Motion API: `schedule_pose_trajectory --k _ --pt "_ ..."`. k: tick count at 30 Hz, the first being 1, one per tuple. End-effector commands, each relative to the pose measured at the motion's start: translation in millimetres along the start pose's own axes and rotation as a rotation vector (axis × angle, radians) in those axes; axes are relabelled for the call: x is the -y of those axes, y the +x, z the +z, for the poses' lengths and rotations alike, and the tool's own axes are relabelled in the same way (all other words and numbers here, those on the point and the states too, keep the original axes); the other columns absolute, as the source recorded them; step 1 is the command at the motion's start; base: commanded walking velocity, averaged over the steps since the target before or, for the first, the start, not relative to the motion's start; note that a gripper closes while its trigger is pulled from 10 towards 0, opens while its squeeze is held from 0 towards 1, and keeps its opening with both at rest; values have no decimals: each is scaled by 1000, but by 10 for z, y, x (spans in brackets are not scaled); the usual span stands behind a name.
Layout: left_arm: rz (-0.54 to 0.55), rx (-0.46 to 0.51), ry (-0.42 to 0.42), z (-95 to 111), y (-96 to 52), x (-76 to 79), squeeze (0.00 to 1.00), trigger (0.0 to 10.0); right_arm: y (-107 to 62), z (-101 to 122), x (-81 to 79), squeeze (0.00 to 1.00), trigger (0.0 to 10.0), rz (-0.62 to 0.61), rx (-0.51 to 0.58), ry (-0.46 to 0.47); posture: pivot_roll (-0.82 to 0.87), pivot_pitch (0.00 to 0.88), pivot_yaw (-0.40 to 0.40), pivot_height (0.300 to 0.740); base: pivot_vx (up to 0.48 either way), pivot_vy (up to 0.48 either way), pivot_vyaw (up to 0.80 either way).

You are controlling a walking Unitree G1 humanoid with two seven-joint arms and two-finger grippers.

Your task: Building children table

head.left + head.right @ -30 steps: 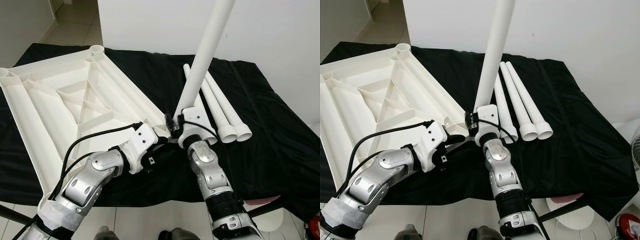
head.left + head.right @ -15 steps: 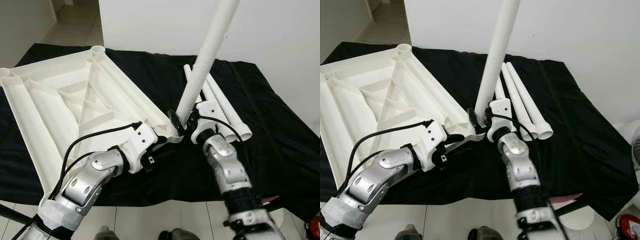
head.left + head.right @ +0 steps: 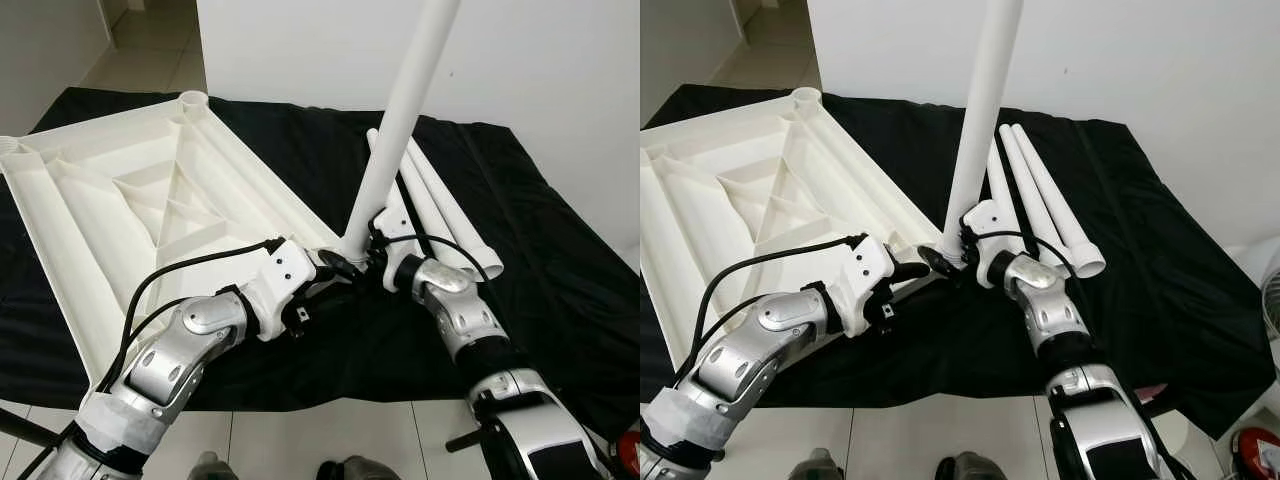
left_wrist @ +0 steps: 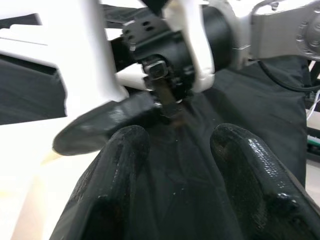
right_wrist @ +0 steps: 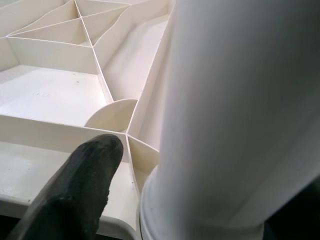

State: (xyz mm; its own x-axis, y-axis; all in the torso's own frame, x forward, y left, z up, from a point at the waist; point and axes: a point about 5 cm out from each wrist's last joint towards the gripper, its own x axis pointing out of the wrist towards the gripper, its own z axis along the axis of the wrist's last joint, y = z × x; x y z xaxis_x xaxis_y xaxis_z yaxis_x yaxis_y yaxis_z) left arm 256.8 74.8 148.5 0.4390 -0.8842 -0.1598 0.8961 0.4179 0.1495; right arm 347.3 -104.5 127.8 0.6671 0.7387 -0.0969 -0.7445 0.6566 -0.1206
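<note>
Gripping the upright table leg (image 3: 400, 110) at the tabletop (image 3: 130, 200) corner, right gripper (image 3: 962, 252) jaws pinch it; left gripper (image 4: 175, 150) jaws spread.

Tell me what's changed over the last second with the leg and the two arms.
The right gripper has turned around the table leg, the leg's foot still at the corner of the upturned tabletop, and the right forearm has dropped lower and out to the side. The left gripper still sits at that corner. The spare legs on the black cloth haven't moved.
</note>
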Motion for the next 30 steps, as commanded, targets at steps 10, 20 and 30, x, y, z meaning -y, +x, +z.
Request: schedule_pose_trajectory --k 10,20,30 --pt "-92 -13 12 11 -11 34 0 10000 -7 -113 6 0 0 62 -24 18 158 0 -98 740 0 0 0" --pt "-107 -14 5 -5 10 62 0 10000 -111 -177 42 0 10000 -32 19 48 136 0 -93 740 0 0 0" --pt "-99 -6 -5 -5 18 67 0 10000 -134 -191 -51 0 10000 -357 38 74 120 0 -98 740 0 0 0"
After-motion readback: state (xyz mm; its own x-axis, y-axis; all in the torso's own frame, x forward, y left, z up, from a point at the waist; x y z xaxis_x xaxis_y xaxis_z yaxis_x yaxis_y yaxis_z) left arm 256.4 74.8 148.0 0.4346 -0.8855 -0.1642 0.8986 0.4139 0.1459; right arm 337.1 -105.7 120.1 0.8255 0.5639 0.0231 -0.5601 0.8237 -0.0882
